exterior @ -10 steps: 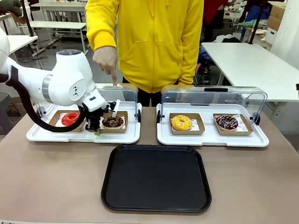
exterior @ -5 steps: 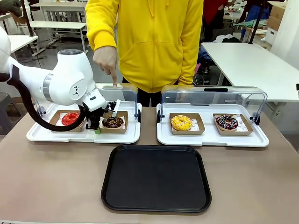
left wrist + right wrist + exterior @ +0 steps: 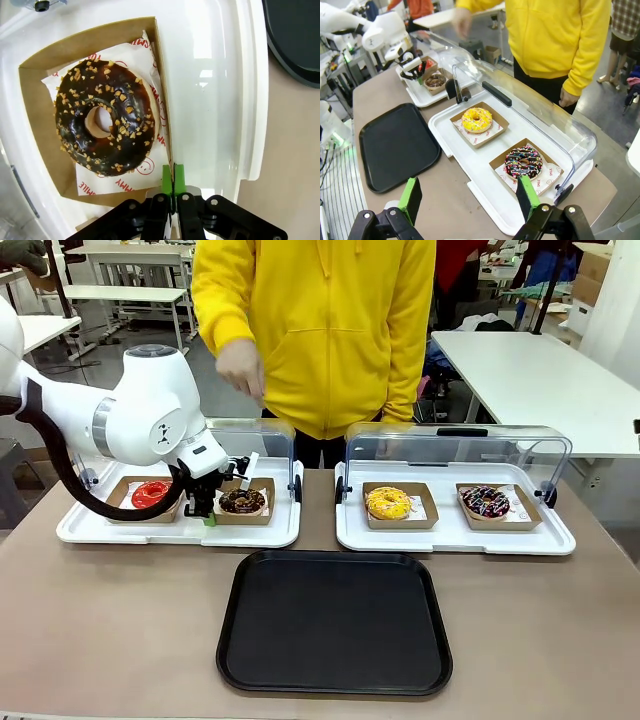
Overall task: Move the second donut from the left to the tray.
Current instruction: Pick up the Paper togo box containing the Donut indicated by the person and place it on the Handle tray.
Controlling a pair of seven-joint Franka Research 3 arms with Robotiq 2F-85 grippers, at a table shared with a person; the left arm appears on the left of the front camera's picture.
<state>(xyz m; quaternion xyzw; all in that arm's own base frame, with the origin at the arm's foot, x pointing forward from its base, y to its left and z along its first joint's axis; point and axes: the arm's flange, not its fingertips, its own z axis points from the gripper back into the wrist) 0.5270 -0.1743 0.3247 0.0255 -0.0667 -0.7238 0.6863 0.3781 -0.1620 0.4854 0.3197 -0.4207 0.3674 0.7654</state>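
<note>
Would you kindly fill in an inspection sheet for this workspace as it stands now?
Surface: brown table, dry and flat.
Job's things: chocolate donut in its holder on the left white tray, not yet moved; black tray on the near middle of the table.
Clutter: red donut, yellow donut and sprinkled donut in two white trays with their lids raised.
Grippers: left gripper shut on the holder's wall; right gripper open, above the table.
Cables: black cable looping off the left arm.
Surroundings: person at the far side; white tables behind.
</note>
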